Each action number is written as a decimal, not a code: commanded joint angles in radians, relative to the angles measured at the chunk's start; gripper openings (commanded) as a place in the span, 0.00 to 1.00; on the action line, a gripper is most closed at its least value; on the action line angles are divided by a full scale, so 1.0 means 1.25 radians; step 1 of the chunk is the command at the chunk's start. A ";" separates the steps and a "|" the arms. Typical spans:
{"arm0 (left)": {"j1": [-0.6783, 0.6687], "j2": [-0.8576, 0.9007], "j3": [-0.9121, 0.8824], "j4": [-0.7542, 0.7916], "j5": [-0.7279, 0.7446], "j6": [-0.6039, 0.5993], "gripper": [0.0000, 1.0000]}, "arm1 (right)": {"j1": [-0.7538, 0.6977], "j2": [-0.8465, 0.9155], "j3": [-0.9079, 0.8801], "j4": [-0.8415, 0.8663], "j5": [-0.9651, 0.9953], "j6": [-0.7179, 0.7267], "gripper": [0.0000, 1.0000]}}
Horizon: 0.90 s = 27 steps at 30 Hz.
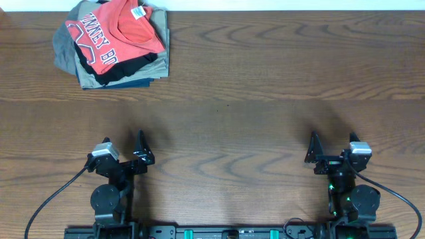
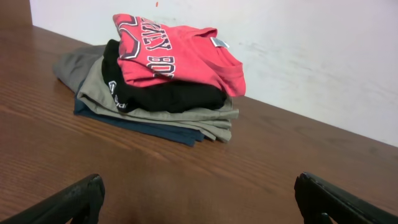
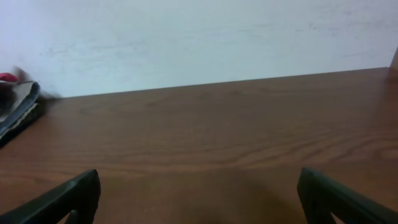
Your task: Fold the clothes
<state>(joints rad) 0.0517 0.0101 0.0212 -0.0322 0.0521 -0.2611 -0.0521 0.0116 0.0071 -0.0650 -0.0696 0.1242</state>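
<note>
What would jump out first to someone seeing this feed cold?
The coral-red T-shirt tops a stack of folded garments at the far left corner of the table, by the wall. The left gripper and right gripper sit open and empty near the front edge, well away from it.

left claw [image 1: 141, 150]: jaws wide apart | right claw [image 1: 312, 150]: jaws wide apart

red T-shirt [image 2: 180, 56] folded atop garment stack [image 2: 168, 115] | desk [image 2: 186, 168] by white wall [image 2: 298, 50] | left gripper [image 2: 199, 202] fingers spread, empty
</note>
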 commanded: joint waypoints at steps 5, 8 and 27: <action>0.003 -0.005 -0.014 -0.027 -0.009 0.008 0.98 | -0.006 -0.005 -0.001 -0.005 0.015 -0.135 0.99; 0.003 -0.005 -0.014 -0.027 -0.009 0.008 0.98 | -0.006 -0.005 -0.001 -0.005 0.016 -0.139 0.99; 0.003 -0.005 -0.014 -0.028 -0.009 0.008 0.98 | -0.006 -0.005 -0.001 -0.005 0.016 -0.139 0.99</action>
<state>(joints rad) 0.0517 0.0101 0.0212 -0.0326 0.0521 -0.2611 -0.0521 0.0116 0.0071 -0.0658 -0.0559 -0.0360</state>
